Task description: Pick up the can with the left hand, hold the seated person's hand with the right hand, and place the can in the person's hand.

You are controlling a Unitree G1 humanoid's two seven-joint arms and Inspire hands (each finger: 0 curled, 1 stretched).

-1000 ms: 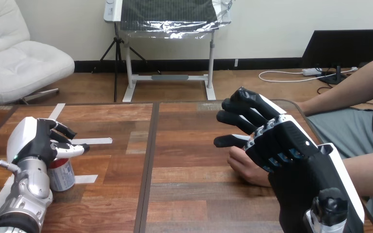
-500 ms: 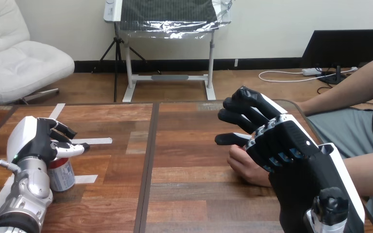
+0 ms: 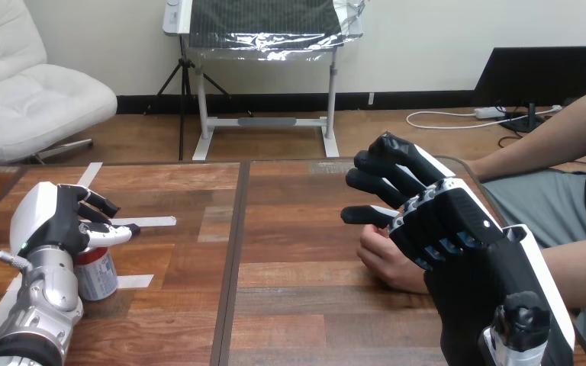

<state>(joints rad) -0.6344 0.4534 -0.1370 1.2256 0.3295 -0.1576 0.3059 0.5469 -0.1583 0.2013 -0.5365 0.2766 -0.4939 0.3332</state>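
On the wooden desk [image 3: 305, 229] the can [image 3: 98, 273] is stood upright near the left edge, under the left hand [image 3: 53, 221], whose fingers [image 3: 99, 204] are closed round its top. It is judged light, smooth and thin-walled, best taken round the middle without squeezing hard. The right hand [image 3: 458, 229] is held open, fingers straight, over the person's hand [image 3: 385, 259], which is rested on the desk.

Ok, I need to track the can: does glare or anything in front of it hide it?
Head view: no glare on the can; the left hand covers its top, while its lower part shows plainly; the table has no bright glare either.
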